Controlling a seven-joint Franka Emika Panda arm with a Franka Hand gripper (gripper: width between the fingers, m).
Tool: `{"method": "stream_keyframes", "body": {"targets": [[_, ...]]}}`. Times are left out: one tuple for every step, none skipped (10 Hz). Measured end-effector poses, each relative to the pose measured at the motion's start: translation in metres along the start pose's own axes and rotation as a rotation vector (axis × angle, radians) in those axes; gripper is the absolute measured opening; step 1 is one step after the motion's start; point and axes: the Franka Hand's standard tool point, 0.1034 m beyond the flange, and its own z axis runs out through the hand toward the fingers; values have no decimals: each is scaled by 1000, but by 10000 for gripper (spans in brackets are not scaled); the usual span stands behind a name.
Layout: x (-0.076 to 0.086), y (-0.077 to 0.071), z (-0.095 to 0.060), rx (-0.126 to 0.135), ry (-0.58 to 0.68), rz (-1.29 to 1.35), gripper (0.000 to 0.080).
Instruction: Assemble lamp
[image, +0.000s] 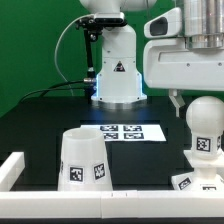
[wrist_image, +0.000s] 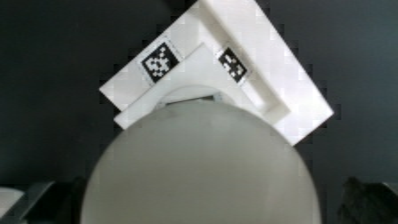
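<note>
The white bulb (image: 205, 122) stands upright with its tagged neck down over the angular base (image: 186, 181) at the exterior view's lower right. My gripper (image: 198, 104) hangs straight above it, with one pale finger (image: 178, 101) just beside the bulb's round head and a small gap between them. In the wrist view the bulb's head (wrist_image: 208, 160) fills the space between my fingers (wrist_image: 25, 205), which sit wide apart at the frame's edges. The tagged base (wrist_image: 231, 65) shows beyond it. My gripper (wrist_image: 199, 215) looks open. The cone shade (image: 82, 160) stands alone at the exterior view's lower left.
The robot pedestal (image: 116, 75) with its triangle logo stands at the back centre. The marker board (image: 132, 131) lies flat on the black table in front of it. A white rail (image: 60, 198) runs along the front edge and the exterior view's left.
</note>
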Motion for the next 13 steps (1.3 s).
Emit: {"method": "stream_keyframes", "body": {"targets": [[1,1,1,-1,0,-47,698],[1,2,1,-2,0,-112,698],[2,3,1,-16,12,-252,698],[4,4,2,-38,33,-424,698],[6,5,4,-50,65,-592,698],[3,5,8,-55,84,-638,698],[4,5,7,-55,81,-612,688],[4,5,7,-55,82,-601,688],[4,6,7,-53,83,-571,571],[4,6,7,-51,85,-503,573],[5,7,7,-46,87,-400,573],[5,8,8,-43,90,-275,573],[5,9,8,-44,94,-153,573]]}}
